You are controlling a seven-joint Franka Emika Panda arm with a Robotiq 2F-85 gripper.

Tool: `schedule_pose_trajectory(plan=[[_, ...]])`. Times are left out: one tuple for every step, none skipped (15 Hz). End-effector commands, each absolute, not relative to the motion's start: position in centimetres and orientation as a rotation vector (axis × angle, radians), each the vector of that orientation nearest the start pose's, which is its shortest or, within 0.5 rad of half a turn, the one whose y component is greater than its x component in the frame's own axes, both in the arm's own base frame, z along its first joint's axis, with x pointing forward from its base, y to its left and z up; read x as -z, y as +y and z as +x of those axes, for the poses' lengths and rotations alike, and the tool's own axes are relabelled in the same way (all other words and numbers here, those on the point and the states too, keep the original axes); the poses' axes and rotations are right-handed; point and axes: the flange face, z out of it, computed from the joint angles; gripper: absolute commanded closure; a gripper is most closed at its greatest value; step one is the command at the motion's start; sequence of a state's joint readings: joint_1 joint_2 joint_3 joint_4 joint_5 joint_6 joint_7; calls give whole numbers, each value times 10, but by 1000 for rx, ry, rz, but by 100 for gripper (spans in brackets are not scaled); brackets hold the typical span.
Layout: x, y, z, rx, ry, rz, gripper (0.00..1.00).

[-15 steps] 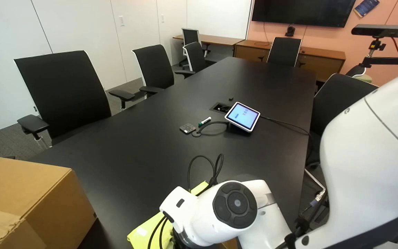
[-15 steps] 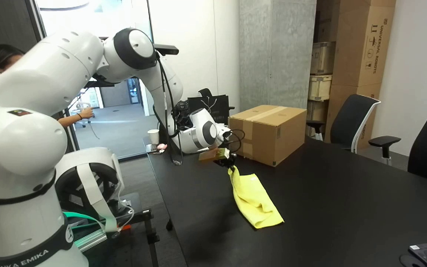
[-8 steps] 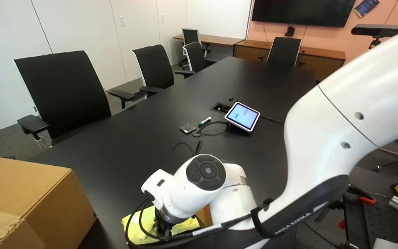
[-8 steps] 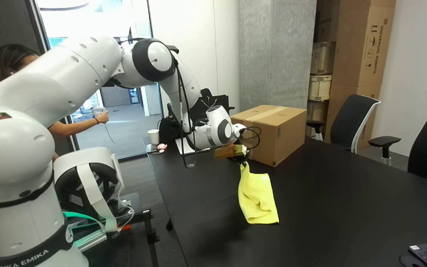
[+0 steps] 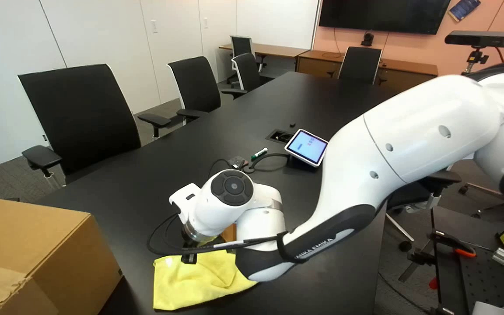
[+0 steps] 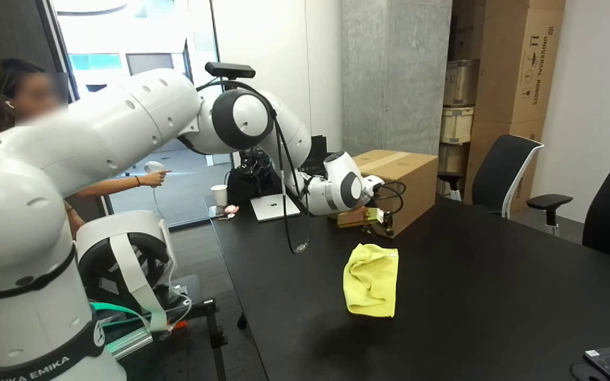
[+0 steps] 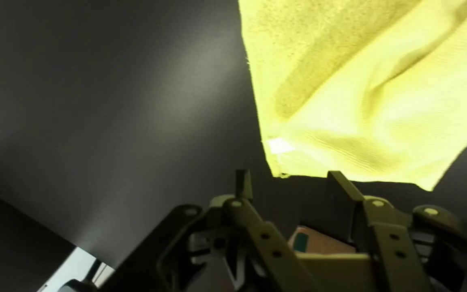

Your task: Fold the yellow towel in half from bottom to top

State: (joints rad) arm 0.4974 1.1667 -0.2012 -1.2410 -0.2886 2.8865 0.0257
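The gripper [image 7: 289,179] stands spread; in an exterior view, the wrinkled yellow towel [image 5: 190,282] lies right of the box [image 5: 75,258].

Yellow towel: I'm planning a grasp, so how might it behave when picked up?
The yellow towel will probably droop, given its soft wrinkles. It looks thin, so likely light. Its nubby texture in the wrist view suggests the fingers may grip well.

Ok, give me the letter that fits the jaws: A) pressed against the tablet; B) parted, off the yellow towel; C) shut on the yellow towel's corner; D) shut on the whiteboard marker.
B: the wrist view shows the jaws standing apart, and in an exterior view a strip of conference table shows between them and the yellow towel.
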Motion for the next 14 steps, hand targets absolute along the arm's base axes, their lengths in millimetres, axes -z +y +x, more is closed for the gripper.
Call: schedule_pose_trajectory(plan=[[-104, 265, 752, 869, -918, -3125, 17], [-111, 254, 756, 852, -880, -3153, 9], [-114, 244, 758, 803, -840, -3186, 2], [-118, 231, 757, 754, -804, -3214, 0], [-124, 213, 749, 653, -761, -3251, 0], [-127, 201, 745, 576, -730, -3269, 0], [-135, 184, 734, 480, -690, -3295, 0], [-137, 169, 730, 416, -635, -3321, 0], [-140, 161, 724, 338, -590, -3333, 0], [-144, 151, 716, 270, -543, -3333, 0], [-147, 142, 708, 208, -499, -3322, 0], [-150, 135, 699, 155, -453, -3305, 0], [-155, 128, 691, 107, -402, -3285, 0], [-158, 120, 681, 64, -346, -3261, 0]])
